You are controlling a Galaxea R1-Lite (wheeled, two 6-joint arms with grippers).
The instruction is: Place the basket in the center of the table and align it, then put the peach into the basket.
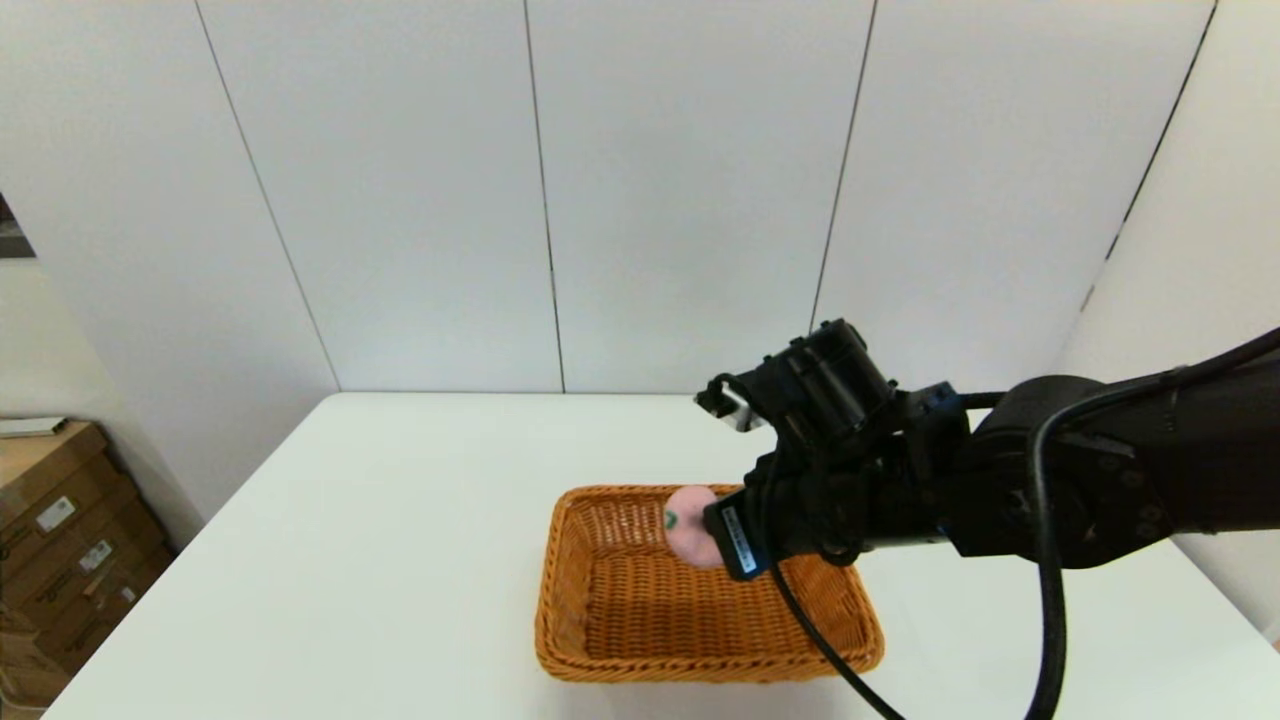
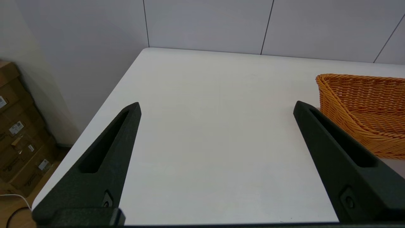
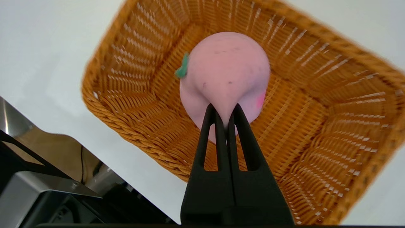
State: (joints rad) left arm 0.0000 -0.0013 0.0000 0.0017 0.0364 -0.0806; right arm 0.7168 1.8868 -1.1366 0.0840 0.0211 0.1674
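Right tool (image 3: 224, 118) pinched nearly closed — left tool (image 2: 216, 107) spread wide, idle.

Matte black right arm (image 1: 1100, 480), looped black cable (image 1: 1045, 620), white label strip (image 1: 738, 540); long tapered slotted fingers (image 2: 104, 152).

White panelled wall (image 1: 690, 190) behind table, split by thin dark vertical seams. Second white wall (image 1: 1200, 230) angles in at right, dark seam running down it. Plain off-white wall (image 1: 60, 330) at left, dark opening at its upper left edge. Stacked brown cardboard boxes (image 1: 60, 540) with white labels on floor at left, near table's left edge. Wood-toned floor (image 2: 12, 205) beside boxes, thin white and dark cables lying on it. Light even, diffuse, soft shadows.
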